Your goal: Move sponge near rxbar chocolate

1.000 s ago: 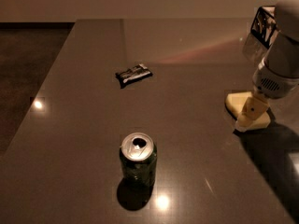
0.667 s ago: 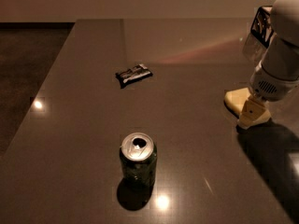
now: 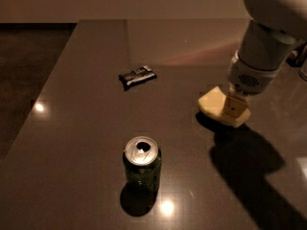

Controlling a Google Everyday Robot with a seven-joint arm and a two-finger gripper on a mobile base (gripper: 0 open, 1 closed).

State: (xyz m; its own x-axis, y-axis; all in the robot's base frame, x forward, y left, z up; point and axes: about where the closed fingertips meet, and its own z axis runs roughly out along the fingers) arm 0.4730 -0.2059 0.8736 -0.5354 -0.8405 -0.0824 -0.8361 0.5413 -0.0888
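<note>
The pale yellow sponge [image 3: 212, 103] is at the right of the dark table [image 3: 72, 128], a little above its own shadow. My gripper [image 3: 233, 105] comes down from the large white arm at the upper right and is shut on the sponge's right half. The rxbar chocolate [image 3: 137, 76], a small dark shiny wrapper with light lettering, lies flat left of and farther back than the sponge, about a can's height away from it.
A green drink can [image 3: 142, 163] with an open top stands upright near the front, left of the sponge. The table's left edge runs diagonally at the far left. Dark objects sit at the right edge behind the arm.
The gripper and the sponge have moved left together, toward the rxbar chocolate. The can and the bar have not moved.
</note>
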